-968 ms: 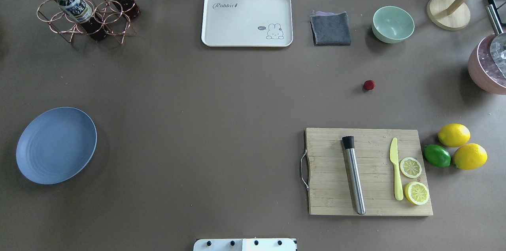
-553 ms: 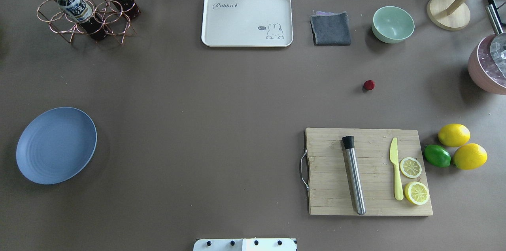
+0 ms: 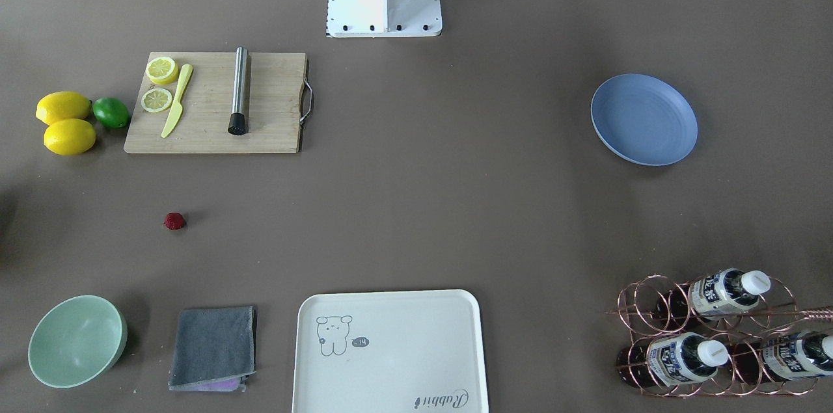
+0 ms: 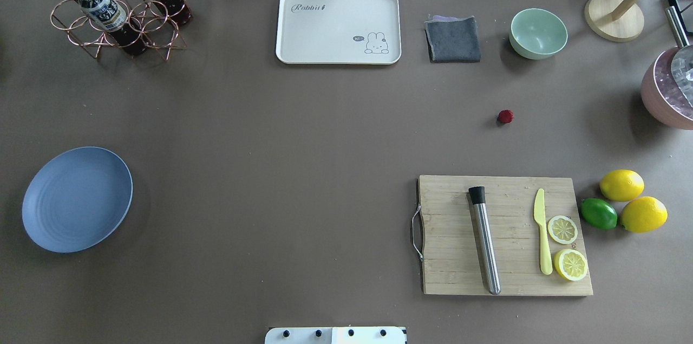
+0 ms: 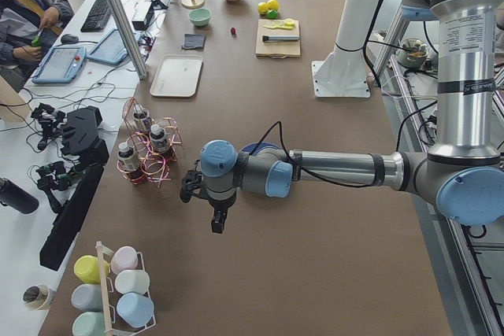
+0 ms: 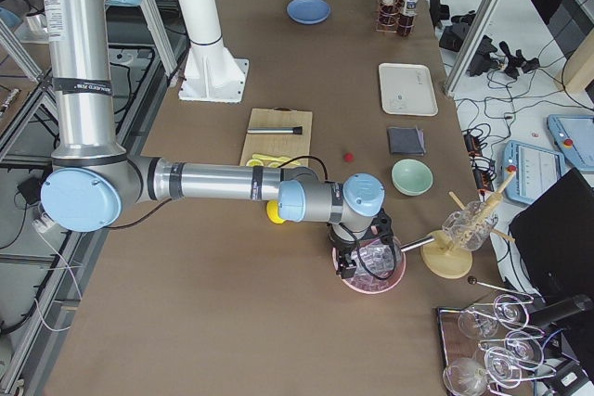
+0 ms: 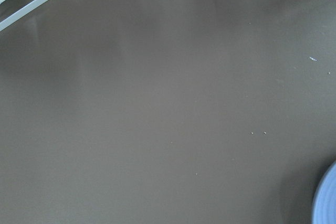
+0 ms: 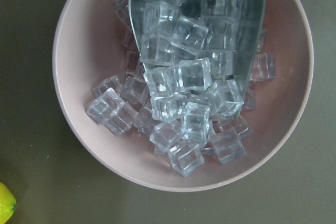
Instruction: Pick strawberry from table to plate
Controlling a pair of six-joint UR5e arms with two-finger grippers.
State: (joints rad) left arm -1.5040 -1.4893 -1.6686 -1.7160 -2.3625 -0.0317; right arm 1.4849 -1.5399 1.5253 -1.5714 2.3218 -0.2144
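The strawberry [image 4: 505, 116] [image 3: 174, 221] [image 6: 349, 157], small and dark red, lies alone on the brown table [image 4: 270, 143], between the mint bowl and the cutting board. The blue plate [image 4: 77, 199] [image 3: 643, 119] sits at the far left, and its rim [image 7: 328, 198] shows in the left wrist view. My left gripper [image 5: 216, 222] hangs over bare table beside the plate, seen only in the exterior left view; I cannot tell its state. My right gripper [image 6: 345, 266] hovers over the pink ice bowl, far from the strawberry; its state cannot be told either.
A cutting board [image 4: 503, 235] carries a metal muddler, a yellow knife and lemon halves. Lemons [image 4: 621, 185] and a lime [image 4: 599, 213] lie beside it. At the back stand the cream tray [image 4: 338, 27], grey cloth [image 4: 452, 39], mint bowl [image 4: 538, 33] and bottle rack [image 4: 116, 8]. The pink ice bowl [image 8: 79, 129] is far right.
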